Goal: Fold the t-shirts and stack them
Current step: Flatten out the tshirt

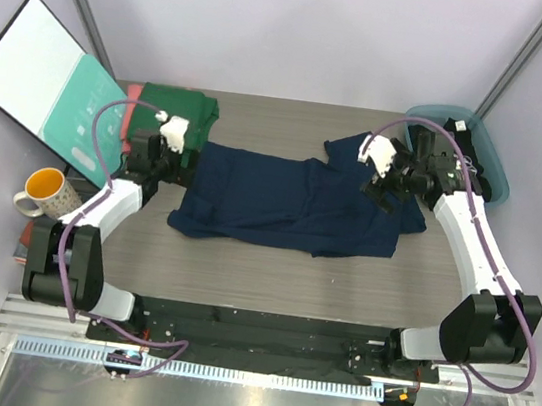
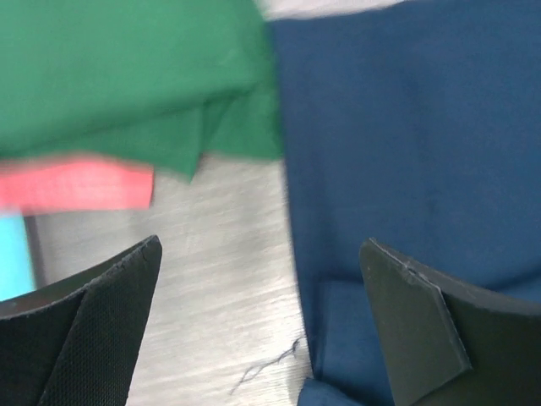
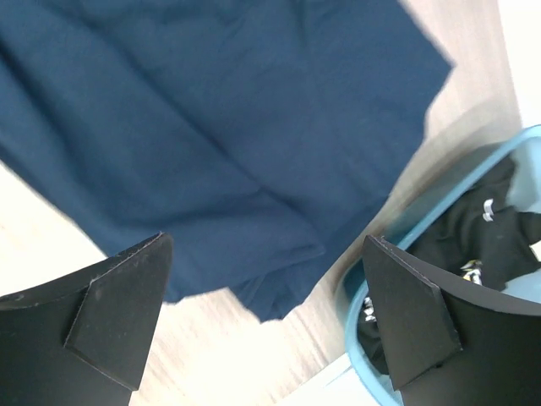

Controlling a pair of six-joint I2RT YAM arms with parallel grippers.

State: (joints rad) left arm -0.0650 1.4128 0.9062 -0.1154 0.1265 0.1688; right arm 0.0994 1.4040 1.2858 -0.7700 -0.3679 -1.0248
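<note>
Black printed tee (image 3: 473, 241) bundled in the light-blue bin (image 3: 353, 313); navy tee (image 1: 291, 201) just outside; left gripper (image 2: 260, 245), right gripper (image 3: 268, 239) spread wide, empty.

Both arms extended forward, left claw (image 2: 260, 254) spread wide, right claw (image 3: 266, 249) likewise

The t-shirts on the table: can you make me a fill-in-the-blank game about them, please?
1. The spread-out t-shirt on the table is coloured ____.
2. The green t-shirt, already folded, lies on top of a ____ one.
3. The crumpled t-shirt in the light blue bin is ____.
4. The left gripper and the right gripper both have their jaws ____.

Missing words: navy blue; pink; black; open.
</note>
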